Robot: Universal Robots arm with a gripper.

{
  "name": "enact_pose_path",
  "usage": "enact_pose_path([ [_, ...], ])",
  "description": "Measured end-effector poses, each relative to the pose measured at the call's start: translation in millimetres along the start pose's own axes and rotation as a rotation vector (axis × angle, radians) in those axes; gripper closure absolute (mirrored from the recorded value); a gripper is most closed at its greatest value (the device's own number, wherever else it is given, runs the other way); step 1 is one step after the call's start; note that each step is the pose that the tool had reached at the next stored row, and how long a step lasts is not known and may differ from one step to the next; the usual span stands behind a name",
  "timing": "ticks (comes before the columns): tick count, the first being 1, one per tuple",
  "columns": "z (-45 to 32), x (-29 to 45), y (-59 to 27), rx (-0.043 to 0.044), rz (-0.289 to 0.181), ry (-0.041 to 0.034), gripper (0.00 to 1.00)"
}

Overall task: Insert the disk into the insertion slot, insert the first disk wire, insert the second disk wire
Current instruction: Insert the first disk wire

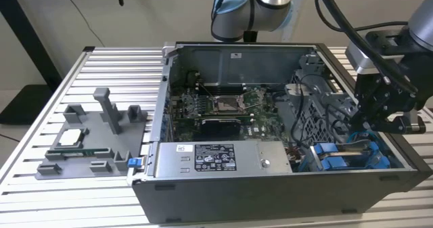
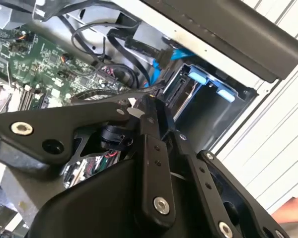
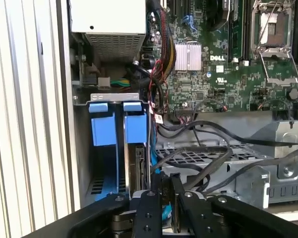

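The insertion slot [image 1: 345,154] is the grey bay with blue clips at the case's front corner, on the exterior view's right. The disk [image 3: 137,166] stands edge-on inside one compartment [image 3: 135,128], and its connector end [image 2: 181,91] shows in the second wrist view. The compartment beside it [image 3: 104,130] looks hollow. My gripper [image 1: 370,130] hangs just above the bay. Its fingers [image 3: 157,198] are nearly together at the tips [image 2: 150,104], shut on a black plug of a disk wire [image 3: 165,184] with a bit of blue below it. Another black plug on a blue wire [image 2: 161,57] hangs free nearby.
A grey power supply with a sticker [image 1: 216,157] lies beside the bay. The motherboard [image 1: 223,106] fills the case floor. Loose black cables [image 3: 213,129] cross a perforated metal cage [image 3: 198,156]. A grey fixture [image 1: 88,137] sits on the slatted table at the exterior view's left.
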State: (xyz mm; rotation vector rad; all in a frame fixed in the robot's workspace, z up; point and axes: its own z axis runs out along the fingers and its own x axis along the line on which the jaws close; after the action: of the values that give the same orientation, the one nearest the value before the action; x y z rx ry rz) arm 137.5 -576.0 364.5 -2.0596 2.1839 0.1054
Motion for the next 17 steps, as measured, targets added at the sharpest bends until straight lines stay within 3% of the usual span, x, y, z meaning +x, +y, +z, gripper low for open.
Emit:
enact_pose_path([
  [3,0.9,0.0,-1.7,0.0026,0.013,0.0135,1.00],
  [8,1.1,0.0,-2.4,0.0038,0.021,0.0158,1.00],
  [9,1.1,-0.1,-3.1,-0.0001,0.022,0.0165,1.00],
  [12,2.3,-0.2,-7.8,-0.0277,0.026,0.0204,1.00],
  [13,3.0,-0.2,-9.8,-0.0326,0.026,0.0210,1.00],
  [17,7.5,0.2,-13.9,-0.0336,0.026,0.0210,1.00],
])
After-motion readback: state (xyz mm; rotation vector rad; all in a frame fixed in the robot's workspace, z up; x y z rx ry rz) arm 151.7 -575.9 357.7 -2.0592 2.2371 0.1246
